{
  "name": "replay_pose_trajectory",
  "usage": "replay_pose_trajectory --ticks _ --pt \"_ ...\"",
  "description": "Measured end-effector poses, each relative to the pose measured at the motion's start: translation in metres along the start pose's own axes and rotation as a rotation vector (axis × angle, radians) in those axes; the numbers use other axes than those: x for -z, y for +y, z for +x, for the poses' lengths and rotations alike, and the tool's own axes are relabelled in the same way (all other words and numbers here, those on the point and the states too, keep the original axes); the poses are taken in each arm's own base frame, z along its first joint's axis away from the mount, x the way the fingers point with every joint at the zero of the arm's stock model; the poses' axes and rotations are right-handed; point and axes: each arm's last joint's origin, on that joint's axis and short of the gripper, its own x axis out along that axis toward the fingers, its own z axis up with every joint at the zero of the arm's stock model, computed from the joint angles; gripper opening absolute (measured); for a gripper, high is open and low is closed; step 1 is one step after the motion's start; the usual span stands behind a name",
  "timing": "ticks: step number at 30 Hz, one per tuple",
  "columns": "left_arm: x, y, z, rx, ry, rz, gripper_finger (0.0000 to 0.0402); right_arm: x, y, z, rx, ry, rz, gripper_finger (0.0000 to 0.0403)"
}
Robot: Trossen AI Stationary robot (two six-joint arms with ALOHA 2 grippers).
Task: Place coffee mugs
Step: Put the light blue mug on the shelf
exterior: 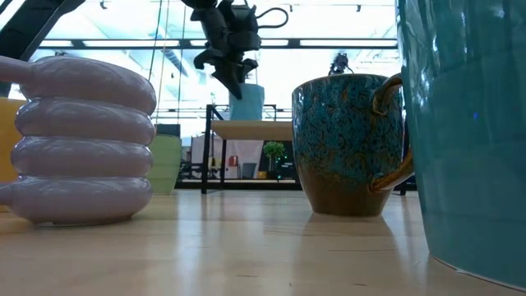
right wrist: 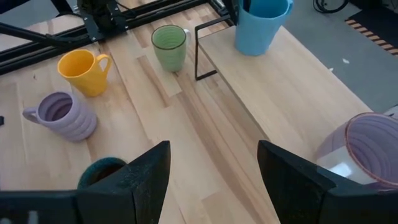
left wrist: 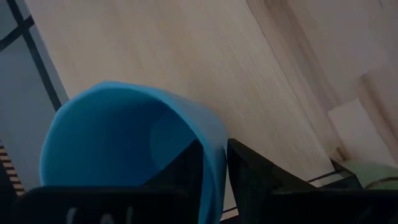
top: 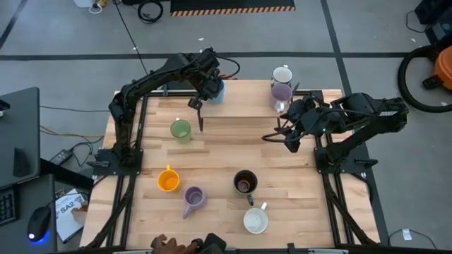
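One finger of the left gripper (left wrist: 214, 180) sits inside the blue mug (top: 215, 90) on the raised shelf (right wrist: 280, 81), apparently barely loosened; lifting could drag it over. Right gripper (right wrist: 211, 180) waits open.

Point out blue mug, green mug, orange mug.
blue mug (right wrist: 258, 28): right wrist view, outer wall.
green mug (top: 180, 130): high view, inside of the cup.
orange mug (top: 167, 180): high view, inside of the cup.
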Motion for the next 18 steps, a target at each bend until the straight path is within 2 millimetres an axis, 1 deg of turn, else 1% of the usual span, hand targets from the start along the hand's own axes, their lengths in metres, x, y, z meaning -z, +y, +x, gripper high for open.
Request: replay_pose_trajectory --ticks 5,10,14,18 --pt "-0.001 0.0 0.0 -0.006 -0.004 -0.04 0.0085 0.0 0.0 0.0 0.0 -0.001 0.0 0.0246" --pt "-0.005 -0.002 -0.003 -0.013 -0.013 -0.033 0.0124 0.0 0.0 0.0 0.0 -0.001 0.002 0.0246" --pt "-0.006 -0.004 -0.011 -0.03 -0.023 -0.029 0.0156 0.0 0.0 0.0 -0.001 -0.001 0.004 0.0246" --pt "-0.007 -0.006 -0.021 -0.054 -0.031 -0.053 0.017 0.0 0.0 0.0 -0.001 -0.001 0.003 0.0246"
